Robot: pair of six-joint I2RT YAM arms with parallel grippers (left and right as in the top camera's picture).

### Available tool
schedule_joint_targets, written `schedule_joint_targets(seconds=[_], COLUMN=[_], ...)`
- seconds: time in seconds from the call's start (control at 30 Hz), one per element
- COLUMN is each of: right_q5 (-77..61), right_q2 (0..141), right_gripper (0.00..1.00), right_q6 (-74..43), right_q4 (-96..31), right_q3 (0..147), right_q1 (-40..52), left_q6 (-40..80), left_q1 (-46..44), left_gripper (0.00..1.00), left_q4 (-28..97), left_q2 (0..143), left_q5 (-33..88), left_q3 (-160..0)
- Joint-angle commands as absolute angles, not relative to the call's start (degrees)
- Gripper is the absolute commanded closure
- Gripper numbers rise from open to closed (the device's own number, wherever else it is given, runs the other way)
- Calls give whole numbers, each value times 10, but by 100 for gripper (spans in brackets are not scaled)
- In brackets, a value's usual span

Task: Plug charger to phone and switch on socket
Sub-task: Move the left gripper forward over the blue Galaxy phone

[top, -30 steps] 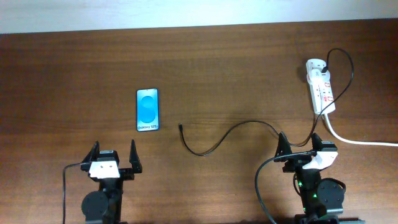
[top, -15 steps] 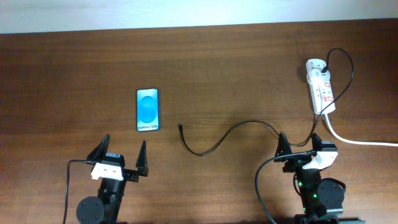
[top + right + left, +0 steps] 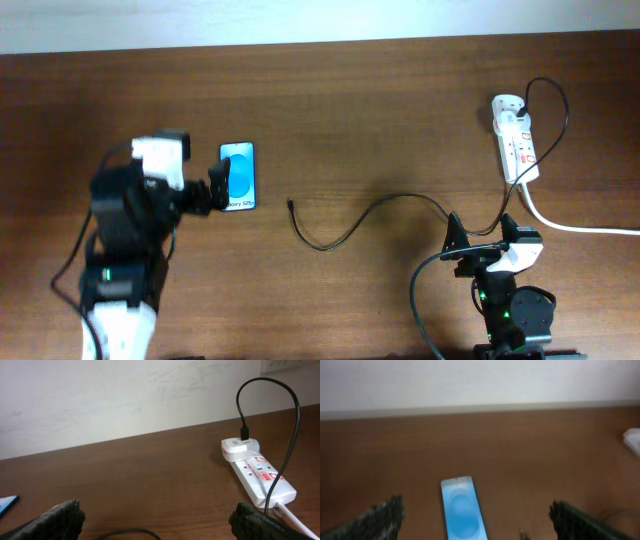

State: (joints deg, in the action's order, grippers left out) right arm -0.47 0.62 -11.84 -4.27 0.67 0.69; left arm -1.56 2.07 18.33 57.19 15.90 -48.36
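The left claw (image 3: 200, 192) is pictured spread wide and empty, poised over the near end of the phone (image 3: 238, 175), which lies flat and screen-up on the worktop (image 3: 350, 100). The charger (image 3: 405, 196) is seen trailing from the socket (image 3: 517, 145) at far right, its plug tip (image 3: 290, 205) resting right of the phone and apart from it. The right claw (image 3: 482, 232) is likewise held open and empty. The phone is judged best steadied by its long edges, squarely, with the near short end left unobstructed so that the plug can be brought in straight.
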Motion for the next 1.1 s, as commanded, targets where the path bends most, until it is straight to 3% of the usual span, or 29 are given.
schedule_joint_targets(seconds=[0.0, 0.1, 0.17, 0.37, 0.5, 0.7, 1.07], right_q5=[-9, -9, -9, -9, -9, -9, -9], right_q2=[2, 2, 2, 2, 2, 2, 2], right_gripper=[2, 2, 2, 2, 2, 2, 2], right_q6=[-119, -119, -119, -119, -119, -119, -119], right_q4=[-45, -45, -45, -45, -45, -45, -45], right_q3=[3, 3, 3, 3, 3, 3, 3], right_q1=[10, 10, 10, 10, 10, 10, 10], left_q6=[-23, -63, -63, -60, 11, 24, 52], left_q1=[16, -30, -57, -69, -69, -69, -69], left_gripper=[1, 1, 1, 1, 1, 1, 1], left_q4=[271, 486, 557, 495, 491, 656, 669], left_q2=[682, 857, 924, 971, 996, 1097, 1172], left_q5=[172, 140, 91, 107, 81, 74, 61], left_q3=[-609, -803, -875, -894, -898, -1112, -1108])
